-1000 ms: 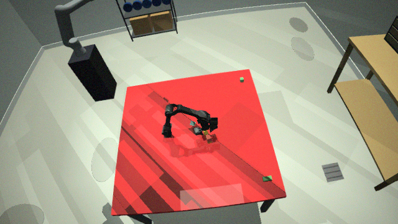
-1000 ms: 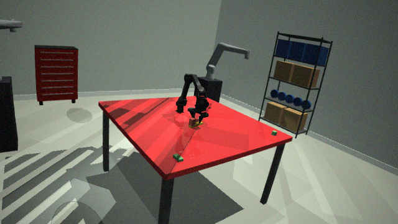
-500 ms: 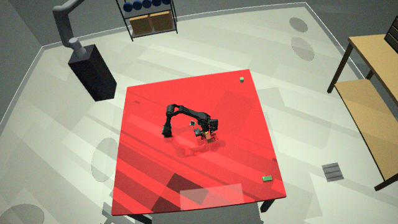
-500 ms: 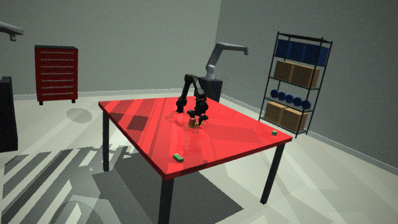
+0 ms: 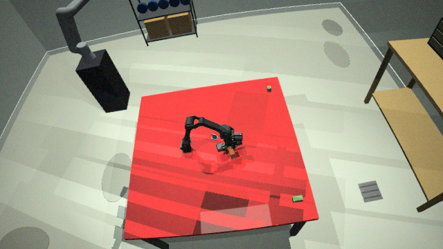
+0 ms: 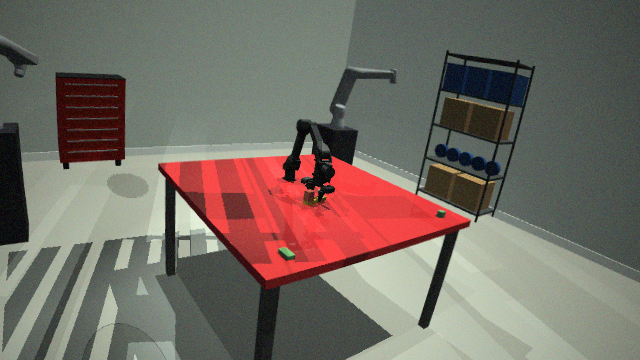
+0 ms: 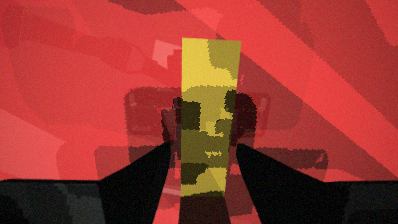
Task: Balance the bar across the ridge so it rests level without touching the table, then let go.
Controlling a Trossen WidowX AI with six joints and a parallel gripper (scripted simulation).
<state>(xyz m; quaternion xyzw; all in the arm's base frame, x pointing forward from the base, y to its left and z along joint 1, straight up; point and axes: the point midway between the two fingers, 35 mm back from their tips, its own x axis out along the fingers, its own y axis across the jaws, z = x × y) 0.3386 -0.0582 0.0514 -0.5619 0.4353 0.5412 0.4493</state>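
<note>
The yellow bar [image 5: 229,149] [image 6: 310,203] [image 7: 210,65] lies low at the table, pointing away from the camera in the wrist view. A brownish block [image 5: 232,153] [image 6: 309,196] sits at one end of it. My gripper [image 5: 229,147] [image 6: 317,189] [image 7: 204,148] points down over the bar, one finger on each side. It is open, with narrow gaps showing between fingers and bar in the wrist view. The small teal-grey ridge [image 5: 214,137] stands apart from the bar, on the arm's side of the gripper; it does not show in the wrist view.
The red table [image 5: 166,107] [image 6: 380,175] carries the arm. A small green cube [image 5: 268,88] [image 6: 441,214] is near one corner, and a longer green block [image 5: 297,198] [image 6: 286,253] near another. Both are far from the gripper. Dark shadows and reflections cross the table top.
</note>
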